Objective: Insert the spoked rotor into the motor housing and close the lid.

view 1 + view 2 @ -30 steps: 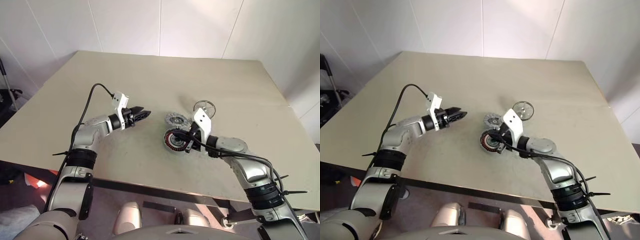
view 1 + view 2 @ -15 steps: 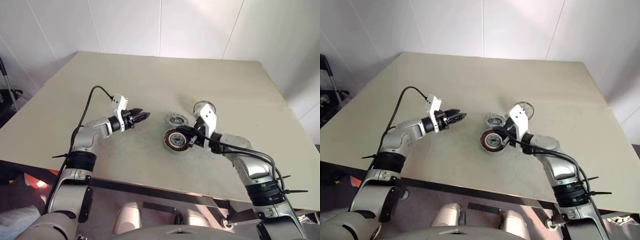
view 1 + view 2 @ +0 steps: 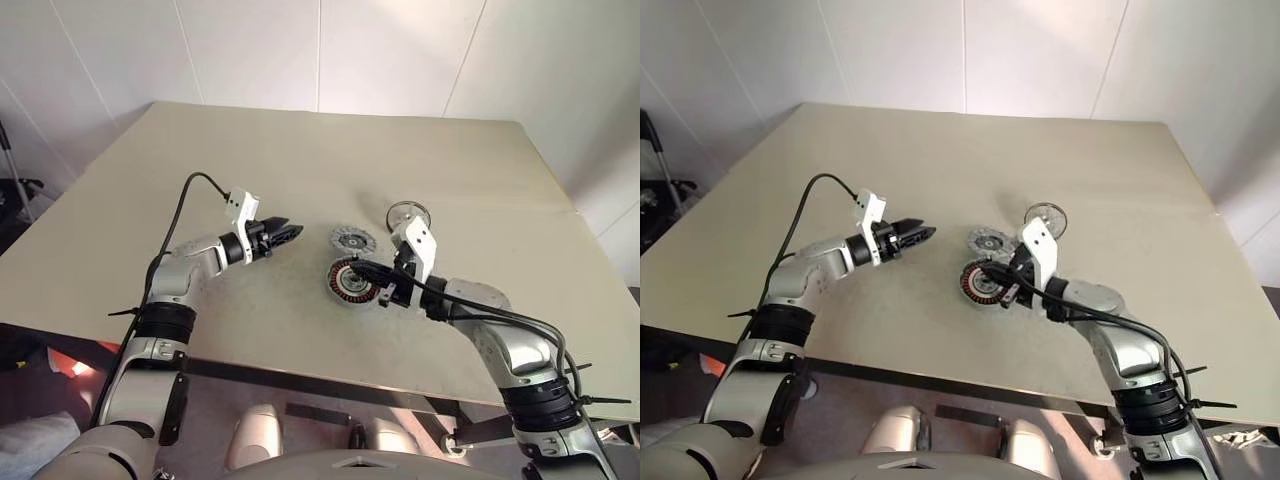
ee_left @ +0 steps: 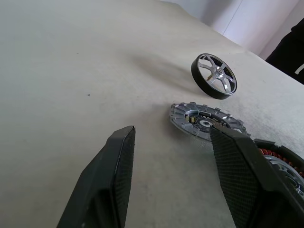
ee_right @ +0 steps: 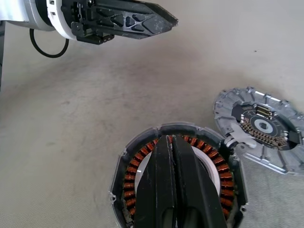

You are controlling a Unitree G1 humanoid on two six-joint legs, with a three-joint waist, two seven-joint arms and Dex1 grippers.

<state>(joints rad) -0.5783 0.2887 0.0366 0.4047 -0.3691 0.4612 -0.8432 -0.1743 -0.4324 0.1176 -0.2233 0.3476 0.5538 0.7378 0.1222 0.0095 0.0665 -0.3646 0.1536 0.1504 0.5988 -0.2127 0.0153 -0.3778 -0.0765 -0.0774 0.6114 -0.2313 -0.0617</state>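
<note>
1. On the pale beige matte tabletop [image 3: 200, 180], three round motor parts lie close together, with the robot's right tool [image 3: 385, 292] reaching over the middle of the nearest one, its two black fingers pressed together and holding nothing.
2. The nearest part is the thick round motor housing [image 5: 178, 178], silver-grey rimmed, with a ring of copper-brown windings around a pale centre; it lies flat and open.
3. Just beyond it, almost touching, lies the flat grey ribbed lid [image 5: 260, 128], with a dark centre.
4. Farther back is the thin spoked rotor [image 4: 213, 76], a dark-rimmed wheel with slim pale spokes and a small hub, propped at a tilt.
5. The left tool [image 3: 285, 234] hovers well to the left of the parts, its textured black fingers [image 4: 118, 166] spread and empty.
6. Likely risks: the closed right tool could nudge the housing into the lid; the tilted rotor looks thin and smooth, so a pinch on its rim may slip or roll it away.
7. The rotor may also jam if it is lowered into the housing off-centre.
</note>
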